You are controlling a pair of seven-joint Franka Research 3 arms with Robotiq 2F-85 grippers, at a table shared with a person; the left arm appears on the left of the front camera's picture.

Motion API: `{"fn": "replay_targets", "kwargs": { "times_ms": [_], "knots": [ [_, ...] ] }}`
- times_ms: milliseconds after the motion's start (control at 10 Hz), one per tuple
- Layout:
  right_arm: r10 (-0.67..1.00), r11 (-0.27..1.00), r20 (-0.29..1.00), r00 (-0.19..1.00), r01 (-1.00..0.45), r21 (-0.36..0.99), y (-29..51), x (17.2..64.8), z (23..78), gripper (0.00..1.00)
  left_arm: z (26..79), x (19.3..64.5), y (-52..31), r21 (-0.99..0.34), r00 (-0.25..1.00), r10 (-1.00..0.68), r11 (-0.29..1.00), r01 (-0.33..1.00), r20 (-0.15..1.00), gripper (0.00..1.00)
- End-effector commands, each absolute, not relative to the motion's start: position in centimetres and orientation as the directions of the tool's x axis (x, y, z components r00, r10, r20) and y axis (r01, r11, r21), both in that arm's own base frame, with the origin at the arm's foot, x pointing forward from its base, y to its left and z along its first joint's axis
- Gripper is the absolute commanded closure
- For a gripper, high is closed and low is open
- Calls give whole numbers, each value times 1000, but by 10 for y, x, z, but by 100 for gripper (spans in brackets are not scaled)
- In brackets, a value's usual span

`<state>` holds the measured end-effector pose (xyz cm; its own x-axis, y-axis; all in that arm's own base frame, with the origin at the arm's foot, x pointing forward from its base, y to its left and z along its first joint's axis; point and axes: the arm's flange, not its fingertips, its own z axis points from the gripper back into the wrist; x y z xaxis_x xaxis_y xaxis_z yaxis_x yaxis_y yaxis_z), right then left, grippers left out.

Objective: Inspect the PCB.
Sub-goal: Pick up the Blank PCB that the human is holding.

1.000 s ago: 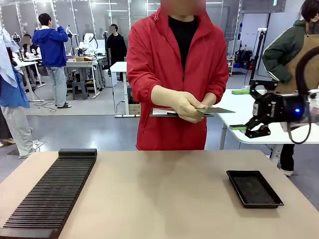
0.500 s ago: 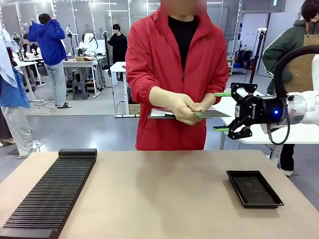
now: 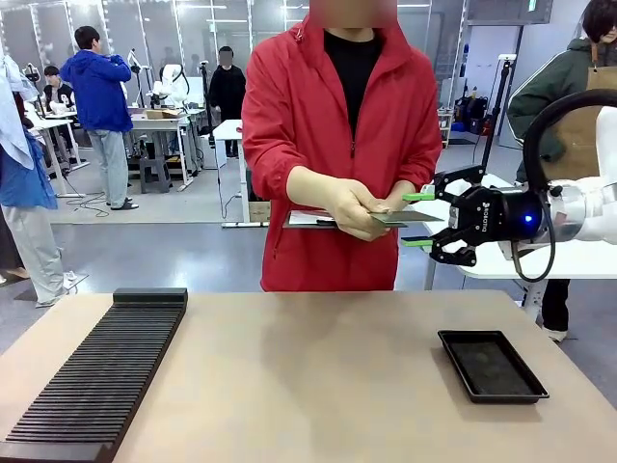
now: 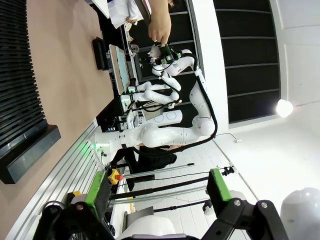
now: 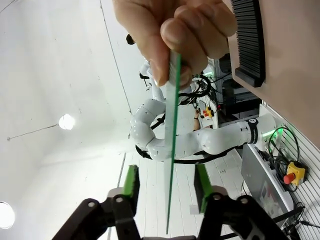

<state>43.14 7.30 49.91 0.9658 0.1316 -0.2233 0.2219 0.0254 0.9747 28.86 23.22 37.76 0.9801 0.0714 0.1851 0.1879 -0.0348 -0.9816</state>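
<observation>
1. The person's hand (image 5: 175,35) held the PCB (image 5: 173,140) in the air, flat and level. Its free end reached in between the fingers of the right claw (image 3: 412,220).
2. In the right wrist view the board ran edge-on down the gap. One green pad (image 5: 131,182) stood on each side, and neither touched it. So the right claw was apart, set around the board but not gripping.
3. The board sat slightly nearer one pad than the other. Centring it before the squeeze would likely keep the first pad from pushing it sideways in the person's fingers.
4. The pads looked to overlap only the outer part of the board. A slightly deeper reach would probably give a firmer hold, provided it stopped short of the person's fingertips.
5. The squeeze should be gentle and square to the faces, because a thin board can bend or twist.
6. The person should let go only once the grip is firm. Otherwise the board could drop towards the desk (image 3: 308,367) and the tray (image 3: 492,365) below the claw.
7. The left claw (image 4: 157,186) was apart and held nothing.
</observation>
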Motion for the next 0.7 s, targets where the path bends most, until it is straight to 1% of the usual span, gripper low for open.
{"fn": "replay_targets", "kwargs": {
  "times_ms": [0, 100, 200, 300, 400, 600],
  "knots": [
    [137, 27, -242, 961, 241, 970, 80, 438, 504, 59, 381, 287, 235, -983, 981, 69, -27, 181, 179, 0],
    [139, 27, -244, 960, 242, 970, 81, 438, 504, 73, 381, 287, 235, -983, 981, 69, -27, 181, 179, 0],
    [138, 27, -243, 960, 242, 970, 82, 437, 504, 79, 381, 287, 235, -983, 981, 69, -27, 181, 179, 0],
    [137, 26, -244, 960, 243, 970, 82, 437, 505, 93, 381, 287, 235, -983, 981, 69, -27, 181, 179, 0],
    [136, 25, -245, 960, 244, 970, 82, 437, 505, 98, 381, 287, 235, -983, 981, 69, -27, 181, 179, 0],
    [136, 25, -246, 960, 245, 969, 82, 437, 505, 100, 381, 287, 235, -983, 981, 69, -27, 181, 179, 0]
  ]
}}
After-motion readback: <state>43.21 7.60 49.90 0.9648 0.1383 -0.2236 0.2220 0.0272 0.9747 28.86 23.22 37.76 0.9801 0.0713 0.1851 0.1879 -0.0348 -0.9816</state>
